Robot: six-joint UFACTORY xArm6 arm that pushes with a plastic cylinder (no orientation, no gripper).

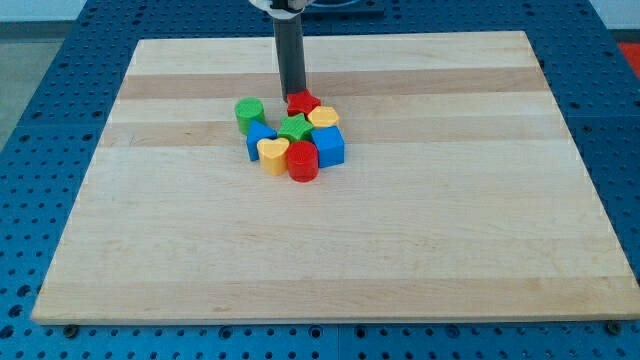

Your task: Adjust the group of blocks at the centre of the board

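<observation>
A tight group of blocks sits a little above the board's centre. It holds a green cylinder [249, 113] at the left, a red star-like block [303, 103] at the top, a yellow heart [323, 118], a green star [294, 128], a blue block [259, 139], a blue cube [329, 146], a yellow hexagon [272, 154] and a red cylinder [302, 161] at the bottom. My tip [293, 94] stands at the top edge of the group, touching or just short of the red star-like block.
The wooden board [330, 250] lies on a blue perforated table [30, 120]. The dark rod [290, 55] comes down from the view's top.
</observation>
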